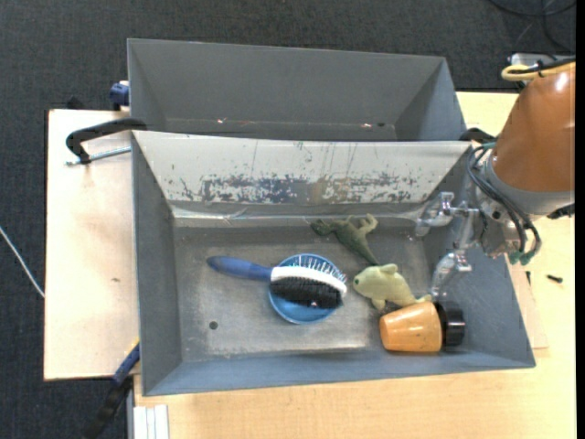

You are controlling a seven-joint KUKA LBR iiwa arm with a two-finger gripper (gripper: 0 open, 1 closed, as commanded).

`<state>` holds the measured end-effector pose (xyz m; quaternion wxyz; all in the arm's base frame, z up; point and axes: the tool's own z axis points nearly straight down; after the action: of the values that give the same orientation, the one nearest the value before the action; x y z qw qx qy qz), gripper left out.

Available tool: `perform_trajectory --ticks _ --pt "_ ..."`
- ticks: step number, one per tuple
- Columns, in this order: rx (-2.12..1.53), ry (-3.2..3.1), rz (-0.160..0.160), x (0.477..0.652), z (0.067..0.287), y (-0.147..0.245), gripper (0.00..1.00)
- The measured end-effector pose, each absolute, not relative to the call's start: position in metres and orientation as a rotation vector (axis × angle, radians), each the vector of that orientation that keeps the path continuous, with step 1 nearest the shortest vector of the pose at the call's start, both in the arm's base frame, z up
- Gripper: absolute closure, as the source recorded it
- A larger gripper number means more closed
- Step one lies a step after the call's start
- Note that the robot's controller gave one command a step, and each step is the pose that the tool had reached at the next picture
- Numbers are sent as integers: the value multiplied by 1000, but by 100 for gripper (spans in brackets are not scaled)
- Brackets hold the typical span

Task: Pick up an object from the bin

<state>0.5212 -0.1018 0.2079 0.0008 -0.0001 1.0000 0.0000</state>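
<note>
Pincer (448, 245) near orange bottle (411, 327), lying flat, cap (452, 326) rightward

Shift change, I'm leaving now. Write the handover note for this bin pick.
Gripper: open, nothing between its fingers, at the right side of the bin, close to the pale green soft toy and the orange container.
Blue hairbrush lies mid-floor; green toy lizard by the back wall.
Done: nothing picked.
Left: close on one thing, lift it out.

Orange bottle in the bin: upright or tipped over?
Tipped over: the orange bottle lies on its side on the bin floor, black cap pointing right.
</note>
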Motion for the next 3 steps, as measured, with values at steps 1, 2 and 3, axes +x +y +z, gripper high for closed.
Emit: perform_trajectory --ticks 1,2,3 --pt "-411 3115 6 519 88 -36 0" --pt "-426 3104 0 547 72 26 0" --pt "-424 3112 0 546 73 24 100"
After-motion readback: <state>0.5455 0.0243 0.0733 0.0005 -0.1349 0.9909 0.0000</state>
